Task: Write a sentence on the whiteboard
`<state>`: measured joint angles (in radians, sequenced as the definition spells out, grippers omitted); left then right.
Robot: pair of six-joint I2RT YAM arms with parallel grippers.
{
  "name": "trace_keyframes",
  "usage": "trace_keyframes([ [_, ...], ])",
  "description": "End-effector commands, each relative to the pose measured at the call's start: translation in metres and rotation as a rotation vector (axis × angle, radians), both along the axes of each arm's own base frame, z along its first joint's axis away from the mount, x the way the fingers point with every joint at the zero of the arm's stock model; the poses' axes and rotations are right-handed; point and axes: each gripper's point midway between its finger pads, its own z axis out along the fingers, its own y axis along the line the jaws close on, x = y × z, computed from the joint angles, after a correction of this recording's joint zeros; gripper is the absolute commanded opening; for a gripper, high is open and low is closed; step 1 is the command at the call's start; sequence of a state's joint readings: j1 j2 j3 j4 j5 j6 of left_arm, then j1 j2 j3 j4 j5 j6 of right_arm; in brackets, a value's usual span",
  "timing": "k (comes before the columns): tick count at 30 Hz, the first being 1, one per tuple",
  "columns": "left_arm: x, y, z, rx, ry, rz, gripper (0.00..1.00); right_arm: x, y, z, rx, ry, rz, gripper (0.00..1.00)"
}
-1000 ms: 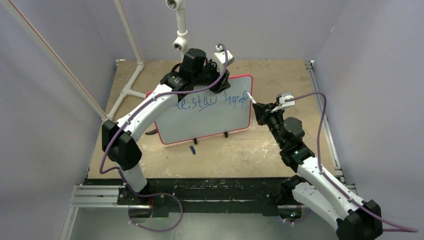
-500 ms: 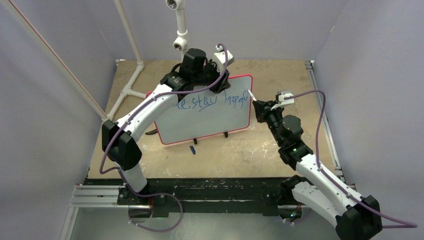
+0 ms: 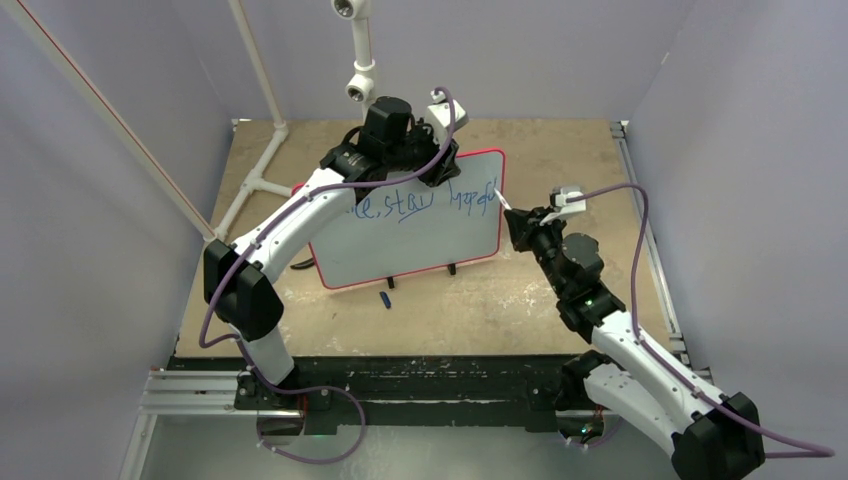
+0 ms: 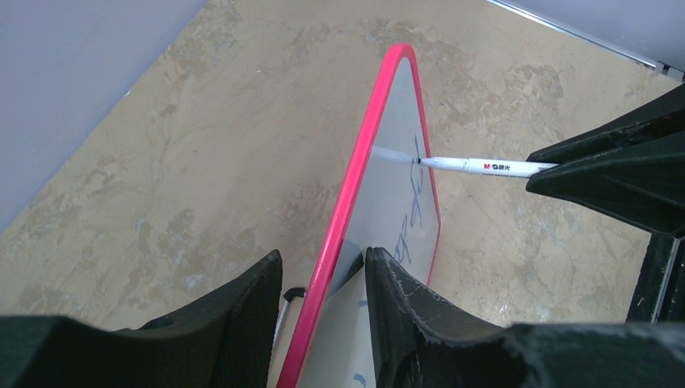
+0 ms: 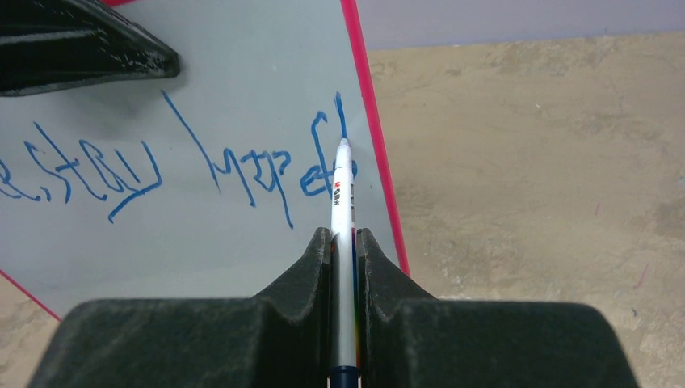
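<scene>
Nearby, a small dark blue cap (image 3: 385, 298) lay on the counter (image 3: 560, 160), just in front of the red-framed, grey-white whiteboard (image 3: 420, 240). A white plastic pipe frame (image 3: 258, 62) stood at the far left. From above, the left arm hid the first letters of the blue handwritten sentence (image 3: 432, 203).

Counter was tan, mottled chipboard, with pale lilac walls (image 3: 740, 150) around it.

Whiteboard stood tilted mid-counter, with the left gripper (image 4: 323, 263) pinched on its top edge. The right gripper (image 5: 343, 234) was closed tight on a slim white marker (image 5: 342, 186), its tip touching the board at the line's end, just inside the right frame.
</scene>
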<state>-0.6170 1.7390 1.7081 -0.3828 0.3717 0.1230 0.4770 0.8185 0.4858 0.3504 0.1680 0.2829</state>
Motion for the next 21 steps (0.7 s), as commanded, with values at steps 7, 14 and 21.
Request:
trace_keyframes([
  [7, -0.009, 0.004, 0.022, -0.044, -0.020, -0.016, 0.41, -0.004, -0.001, -0.029, 0.009, 0.098, -0.005, 0.00],
  [14, -0.010, 0.004, 0.023, -0.044, -0.023, -0.015, 0.41, -0.008, -0.004, -0.037, 0.010, 0.126, -0.020, 0.00],
  [21, -0.011, 0.004, 0.024, -0.046, -0.021, -0.017, 0.41, -0.006, -0.008, -0.036, 0.006, 0.130, -0.040, 0.00],
])
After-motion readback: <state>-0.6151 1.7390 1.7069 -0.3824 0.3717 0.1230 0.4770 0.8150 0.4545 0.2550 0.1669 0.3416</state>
